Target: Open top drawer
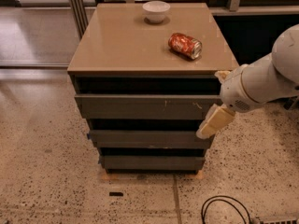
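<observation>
The top drawer is the widest of three dark grey-brown fronts in the cabinet, with pale scratches near its right end. Its front stands slightly forward of the cabinet's dark recess. My gripper, with pale tan fingers, hangs from the white arm at the cabinet's right front corner. It points down and left, overlapping the right end of the top drawer front and reaching toward the second drawer.
A red soda can lies on its side on the tan cabinet top, with a white bowl at the back. A black cable loops on the speckled floor at lower right. A metal post stands behind left.
</observation>
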Tool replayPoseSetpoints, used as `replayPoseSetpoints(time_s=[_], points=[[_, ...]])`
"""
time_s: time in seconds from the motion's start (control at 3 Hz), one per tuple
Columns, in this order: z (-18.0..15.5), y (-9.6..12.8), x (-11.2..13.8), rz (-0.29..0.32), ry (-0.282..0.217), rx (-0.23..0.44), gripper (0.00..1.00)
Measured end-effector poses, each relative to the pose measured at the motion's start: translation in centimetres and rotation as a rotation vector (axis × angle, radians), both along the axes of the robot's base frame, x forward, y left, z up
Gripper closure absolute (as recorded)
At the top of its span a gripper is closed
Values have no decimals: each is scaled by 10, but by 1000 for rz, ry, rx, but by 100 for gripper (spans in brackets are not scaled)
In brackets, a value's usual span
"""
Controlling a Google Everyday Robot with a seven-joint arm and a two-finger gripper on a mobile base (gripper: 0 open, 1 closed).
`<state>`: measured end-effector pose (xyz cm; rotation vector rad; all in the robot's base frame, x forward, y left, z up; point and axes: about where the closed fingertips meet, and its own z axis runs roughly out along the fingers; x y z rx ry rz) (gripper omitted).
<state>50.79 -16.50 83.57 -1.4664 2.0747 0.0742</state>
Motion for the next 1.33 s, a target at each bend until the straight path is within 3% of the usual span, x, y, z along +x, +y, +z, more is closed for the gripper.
replayPoseSetpoints(time_s=[0.33, 0.67, 1.0, 1.33], points=[[-12, 12, -1, 52, 22, 35, 0], [-12, 12, -1, 52, 22, 35, 0], [-30, 28, 9, 77, 27, 68, 0], [-56, 61, 28, 138, 41, 114, 0]])
